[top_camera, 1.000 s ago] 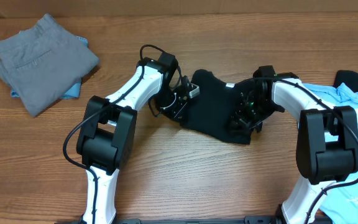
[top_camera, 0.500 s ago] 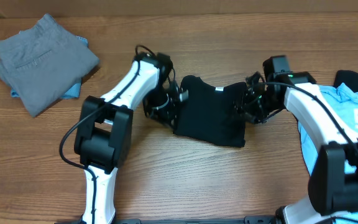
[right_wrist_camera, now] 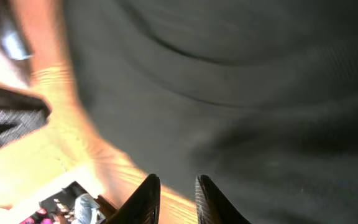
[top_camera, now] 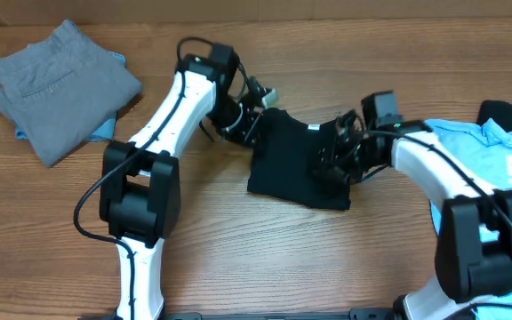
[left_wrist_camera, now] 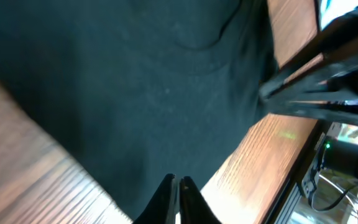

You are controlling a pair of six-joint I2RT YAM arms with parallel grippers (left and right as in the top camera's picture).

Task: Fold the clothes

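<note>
1. Overhead: bright, even light from above; fairly sharp except the moving grippers; only soft, short shadows beside the white-and-black robot arms on the brown wooden table.
2. Left wrist: motion blur, wood grain smeared; plain black short-sleeved T-shirt dim, w/ little detail; blown-out patch top rt.
3. Right wrist: heaviest blur; shirt murky; wood overexposed orange-white at left.

Front table open — trousers far left.

One camera sits high over the table and looks down at a slant. The two wrist cameras sit very close, facing the black T-shirt — all three views share it.
</note>
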